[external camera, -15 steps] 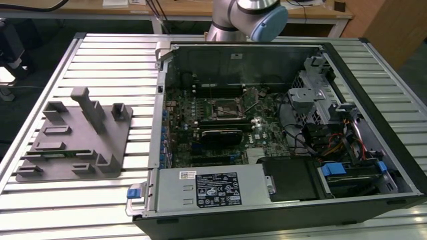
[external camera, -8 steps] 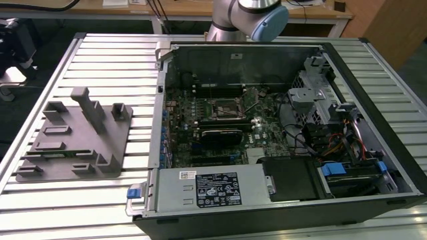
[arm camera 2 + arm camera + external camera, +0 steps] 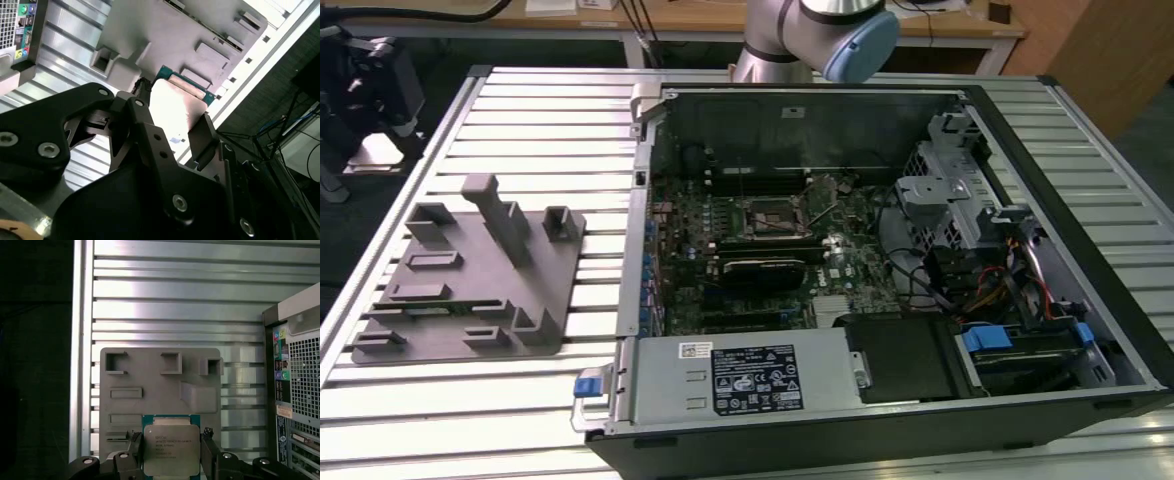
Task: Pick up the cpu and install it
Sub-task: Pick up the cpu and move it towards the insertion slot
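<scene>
The cpu, a silvery-grey square chip on a green board, sits between my gripper's two black fingers, which press on its opposite edges. The second wrist view has the cpu in the same grip, its top washed out by glare, with my gripper shut on it. It hangs well above the grey fixture tray. In the exterior view the open computer case lies on the table with the black socket frame near the middle of the motherboard.
The grey fixture tray with upright posts stands on the ribbed metal table at the exterior view's left. The arm's base joint rises behind the case. The case's rear port panel stands beside the tray.
</scene>
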### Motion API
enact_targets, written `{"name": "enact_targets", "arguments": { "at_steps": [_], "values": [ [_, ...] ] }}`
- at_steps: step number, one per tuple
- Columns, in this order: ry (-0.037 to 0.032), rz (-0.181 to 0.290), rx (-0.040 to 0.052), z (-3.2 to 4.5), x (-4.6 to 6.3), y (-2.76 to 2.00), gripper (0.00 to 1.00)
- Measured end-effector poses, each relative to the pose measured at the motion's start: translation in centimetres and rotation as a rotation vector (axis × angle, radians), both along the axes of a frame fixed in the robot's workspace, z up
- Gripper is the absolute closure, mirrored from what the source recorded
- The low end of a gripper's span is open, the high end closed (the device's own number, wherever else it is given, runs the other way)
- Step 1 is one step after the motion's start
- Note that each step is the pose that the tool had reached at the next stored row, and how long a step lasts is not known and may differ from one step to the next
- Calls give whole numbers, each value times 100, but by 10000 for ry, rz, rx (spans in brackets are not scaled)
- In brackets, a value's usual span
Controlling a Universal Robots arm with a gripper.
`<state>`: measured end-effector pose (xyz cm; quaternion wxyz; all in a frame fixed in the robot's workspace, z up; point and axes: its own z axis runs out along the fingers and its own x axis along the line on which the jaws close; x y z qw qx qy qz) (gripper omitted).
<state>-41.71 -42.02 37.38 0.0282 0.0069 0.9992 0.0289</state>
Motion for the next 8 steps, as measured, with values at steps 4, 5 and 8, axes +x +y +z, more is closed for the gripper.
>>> {"name": "enact_targets", "arguments": {
  "at_steps": [4,5,8],
  "values": [
    [1,0,2,0,143,0,46],
    [1,1,2,0,180,0,46],
    [1,0,3,0,286,0,46]
  ]
}}
